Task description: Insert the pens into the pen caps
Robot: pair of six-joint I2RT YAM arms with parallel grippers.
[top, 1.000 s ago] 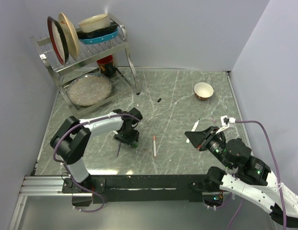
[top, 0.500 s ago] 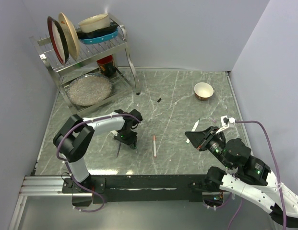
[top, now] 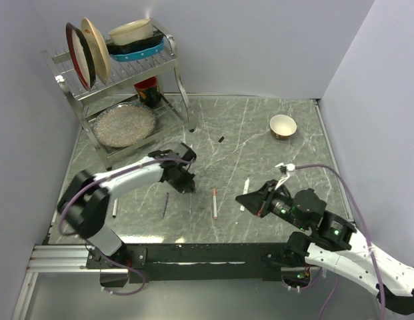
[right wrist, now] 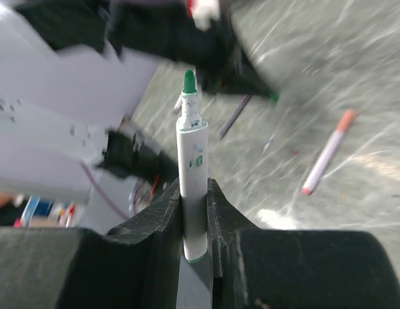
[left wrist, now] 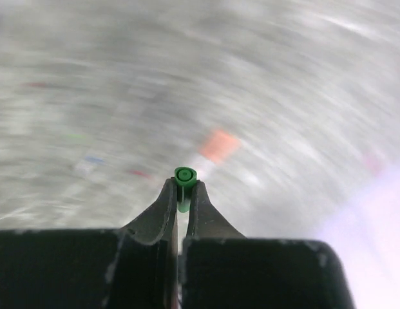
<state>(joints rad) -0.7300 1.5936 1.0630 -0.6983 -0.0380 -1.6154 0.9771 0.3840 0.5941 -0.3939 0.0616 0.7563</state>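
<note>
My left gripper (left wrist: pixel 181 187) is shut on a green pen cap (left wrist: pixel 185 176), whose end pokes out past the fingertips; from above that gripper (top: pixel 185 182) hovers left of the table's middle. My right gripper (right wrist: pixel 194 190) is shut on a white pen (right wrist: pixel 192 158) with a bare green tip pointing away from the wrist. The top view shows this pen (top: pixel 245 189) in the right gripper (top: pixel 245 197), right of centre. Between the arms, a pen with an orange cap (top: pixel 215 203) lies on the table. A dark pen (top: pixel 165 203) and a white pen (top: pixel 114 207) lie further left.
A small black cap (top: pixel 221 139) lies mid-table toward the back. A cream bowl (top: pixel 283 126) stands at the back right. A metal dish rack (top: pixel 127 73) with plates fills the back left corner. Grey walls close in both sides.
The left gripper has shut on the green cap and moved up and back from the dark pen. The right arm has swung left with its pen, toward the middle.
</note>
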